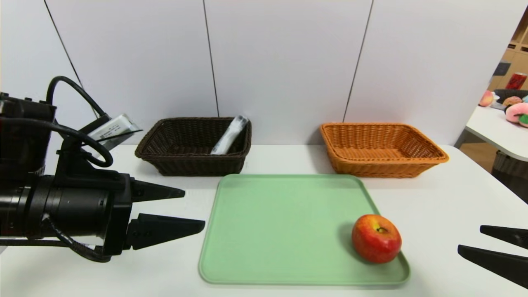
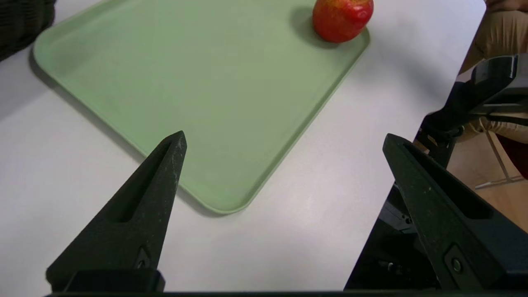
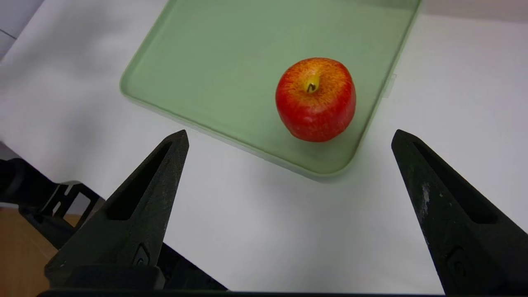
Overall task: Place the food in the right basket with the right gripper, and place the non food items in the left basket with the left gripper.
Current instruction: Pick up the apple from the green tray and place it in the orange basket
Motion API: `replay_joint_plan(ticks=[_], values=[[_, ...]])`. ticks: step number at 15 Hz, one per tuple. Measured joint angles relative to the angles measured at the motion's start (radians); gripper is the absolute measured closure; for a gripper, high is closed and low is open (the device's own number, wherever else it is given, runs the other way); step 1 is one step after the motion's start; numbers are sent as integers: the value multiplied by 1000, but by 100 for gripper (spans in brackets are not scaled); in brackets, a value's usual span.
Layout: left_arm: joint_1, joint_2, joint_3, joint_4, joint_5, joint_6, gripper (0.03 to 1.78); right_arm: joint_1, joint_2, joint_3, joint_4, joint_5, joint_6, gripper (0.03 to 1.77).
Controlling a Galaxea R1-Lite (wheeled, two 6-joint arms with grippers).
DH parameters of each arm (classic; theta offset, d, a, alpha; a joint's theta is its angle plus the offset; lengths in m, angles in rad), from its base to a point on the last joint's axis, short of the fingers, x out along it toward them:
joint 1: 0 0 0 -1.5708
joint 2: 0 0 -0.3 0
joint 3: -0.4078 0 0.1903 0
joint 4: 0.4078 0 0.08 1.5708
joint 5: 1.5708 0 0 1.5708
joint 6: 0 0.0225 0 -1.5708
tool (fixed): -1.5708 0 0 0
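Note:
A red apple with a yellow stem dimple sits in the near right corner of a green tray. My right gripper hovers open over the table just right of the tray, pointing at the apple, with nothing between its fingers. My left gripper is open and empty at the tray's left edge. The dark brown basket at the back left holds a white bottle leaning on its wall. The orange-tan basket at the back right looks empty. The yellow spoon is out of view.
A white panelled wall stands right behind both baskets. A second table at the far right carries pink plush fruits and a red can. The white table's right edge runs close past the right gripper.

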Motion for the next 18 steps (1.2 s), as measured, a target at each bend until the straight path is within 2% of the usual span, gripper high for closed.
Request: replay_joint_plan(ticks=[6, 8, 11, 14, 16, 18], values=[[-34, -23, 82, -3, 22, -7, 12, 90, 115, -48, 0, -15, -3, 10], [-35, -23, 84, -4, 84, -6, 12, 114, 177, -77, 3, -38, -9, 10], [-36, -16, 74, -13, 195, -6, 12, 142, 271, -155, 36, -97, -11, 10], [-37, 4, 69, -14, 284, -4, 12, 177, 370, -253, 105, -187, -11, 10], [-39, 22, 67, -14, 321, -5, 12, 203, 427, -331, 199, -251, -10, 10], [-40, 34, 67, -14, 329, -3, 12, 224, 476, -404, 298, -298, -5, 10]])
